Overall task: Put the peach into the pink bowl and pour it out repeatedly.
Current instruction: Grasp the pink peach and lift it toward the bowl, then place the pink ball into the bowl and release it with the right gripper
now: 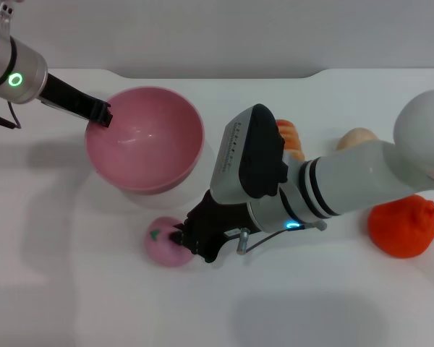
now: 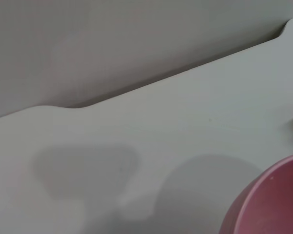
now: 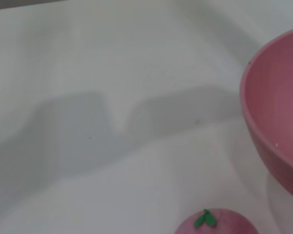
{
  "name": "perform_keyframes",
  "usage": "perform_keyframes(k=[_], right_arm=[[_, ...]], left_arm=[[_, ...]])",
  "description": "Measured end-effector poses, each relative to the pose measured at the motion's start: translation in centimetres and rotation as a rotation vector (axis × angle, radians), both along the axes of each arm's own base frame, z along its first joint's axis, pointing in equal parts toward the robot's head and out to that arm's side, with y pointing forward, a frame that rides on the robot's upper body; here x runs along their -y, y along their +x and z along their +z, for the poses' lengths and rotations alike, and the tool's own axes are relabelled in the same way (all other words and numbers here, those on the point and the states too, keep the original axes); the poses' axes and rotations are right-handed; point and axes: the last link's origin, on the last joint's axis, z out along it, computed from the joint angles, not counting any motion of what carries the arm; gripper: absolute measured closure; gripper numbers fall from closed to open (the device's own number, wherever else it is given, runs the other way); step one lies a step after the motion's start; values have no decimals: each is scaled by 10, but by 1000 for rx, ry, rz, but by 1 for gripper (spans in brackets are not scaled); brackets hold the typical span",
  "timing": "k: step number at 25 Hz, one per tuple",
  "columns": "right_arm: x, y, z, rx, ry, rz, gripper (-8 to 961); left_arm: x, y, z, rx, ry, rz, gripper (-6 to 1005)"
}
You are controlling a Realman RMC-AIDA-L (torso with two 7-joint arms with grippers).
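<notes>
Nearest to the front edge of the white table (image 1: pixel 72 303) lies the peach (image 1: pixel 166 242), a small pink fruit with a green leaf mark on top, resting on the table just in front of the pink bowl (image 1: pixel 146 139). The right gripper (image 1: pixel 190 242) is down at the peach, on the side turned to the right edge of the table. Its dark fingers (image 1: pixel 202 242) touch the fruit or are very close to it, but I cannot tell if the jaws are already pressed on it or are apart. The right wrist view shows only the top of the peach and the bowl wall beside it.

So the step in hand is, by my judgement, the picking of the peach; it is not yet lifted and not in the bowl.

Behind the peach, toward the middle of the table, stands the pink bowl, empty. The left gripper (image 1: pixel 100 114) is at its rim on the side of the left edge, its tip just over the rim. It seems to clamp the rim, though this is not certain.

Farther right lie an orange-red fruit (image 1: pixel 403 225), a beige ball (image 1: pixel 356 138) and another orange piece (image 1: pixel 290 139), half hidden by the arm.

Next, the right gripper needs a firm grip on the soft peach, then a lift over the near rim and a release inside the bowl.
</notes>
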Motion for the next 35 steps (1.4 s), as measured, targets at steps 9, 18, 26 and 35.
perform_keyframes(k=[9, 18, 26, 35], right_arm=[[5, -4, 5, -27, -17, 12, 918], [15, -28, 60, -170, -89, 61, 905], [12, -43, 119, -292, -13, 119, 884], [-22, -42, 168, -359, 203, 130, 861]], left_arm=[[0, 0, 0, 0, 4, -2, 954], [-2, 0, 2, -4, 12, -10, 954], [1, 2, -6, 6, -7, -14, 954], [11, 22, -36, 11, -116, -78, 954]])
